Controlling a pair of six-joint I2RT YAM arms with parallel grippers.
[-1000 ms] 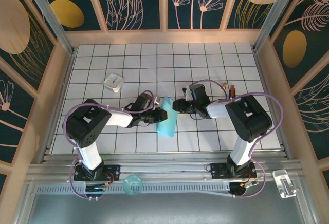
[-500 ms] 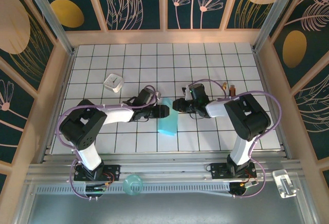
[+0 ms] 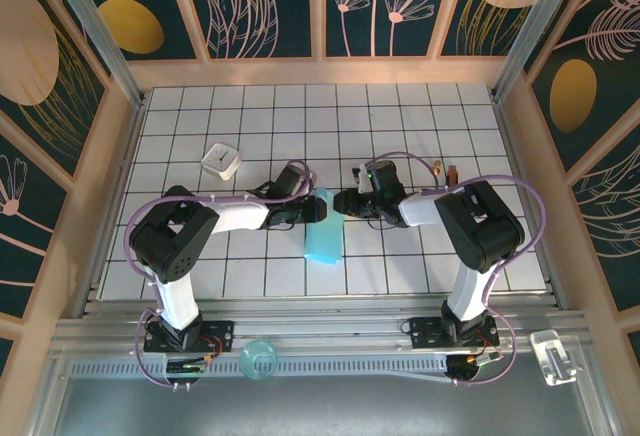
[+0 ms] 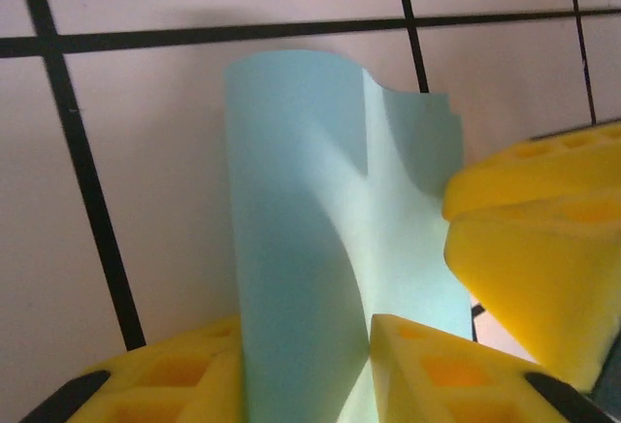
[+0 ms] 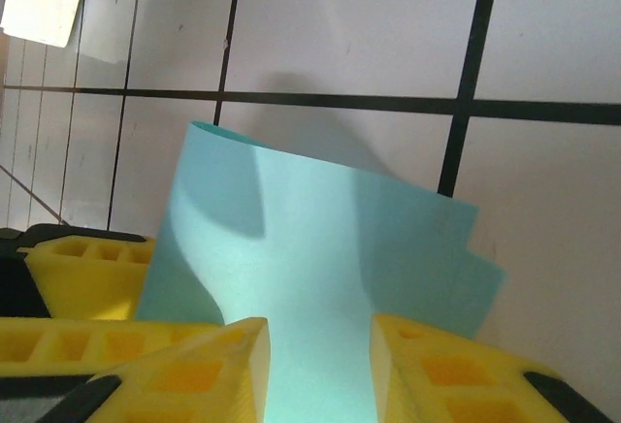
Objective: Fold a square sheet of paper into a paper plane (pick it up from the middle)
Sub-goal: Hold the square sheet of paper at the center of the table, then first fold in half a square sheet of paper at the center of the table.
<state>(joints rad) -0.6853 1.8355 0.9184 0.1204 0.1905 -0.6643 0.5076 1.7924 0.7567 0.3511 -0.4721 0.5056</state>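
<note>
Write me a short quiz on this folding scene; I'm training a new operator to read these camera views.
1. True or false: the light-blue paper lies as a flat, unfolded square.
2. Where is the white block relative to the paper? A) left of it and farther back B) right of it and nearer C) on top of it
3. Which arms have their jaws at the paper's far end?
Key: 1 false, it is a narrow folded strip. 2 A. 3 both: the left arm reaches in from the left, the right arm from the right.
</note>
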